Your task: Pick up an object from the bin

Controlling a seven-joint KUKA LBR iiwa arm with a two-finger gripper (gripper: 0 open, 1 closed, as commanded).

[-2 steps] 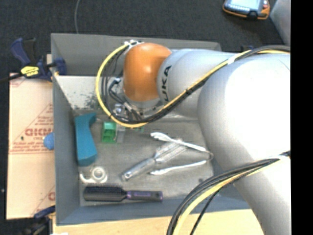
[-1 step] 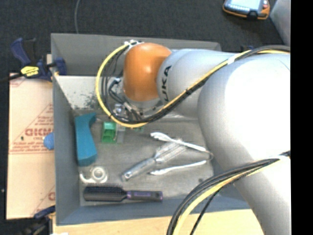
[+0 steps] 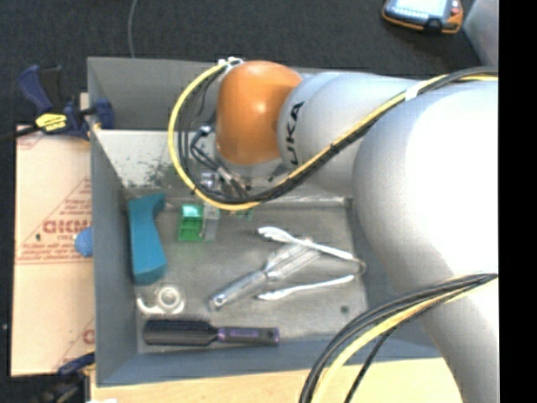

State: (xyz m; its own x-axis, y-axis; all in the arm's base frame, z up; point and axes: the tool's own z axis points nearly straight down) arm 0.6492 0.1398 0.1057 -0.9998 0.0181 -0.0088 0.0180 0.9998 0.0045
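My gripper [image 3: 211, 213] reaches down at the back of the bin, left of centre, mostly covered by the arm's wrist. A small green block [image 3: 191, 222] lies right beside it on the left, touching or nearly touching it. Further left, a teal blue handle-shaped object [image 3: 146, 240] lies lengthwise on the bin floor. Metal tongs [image 3: 289, 269] lie to the right, in the middle of the bin.
A black brush with a purple handle [image 3: 210, 334] lies along the front wall. A small clear round piece [image 3: 167, 298] sits in the front left, near the teal object's end. The arm covers the bin's right side and back wall.
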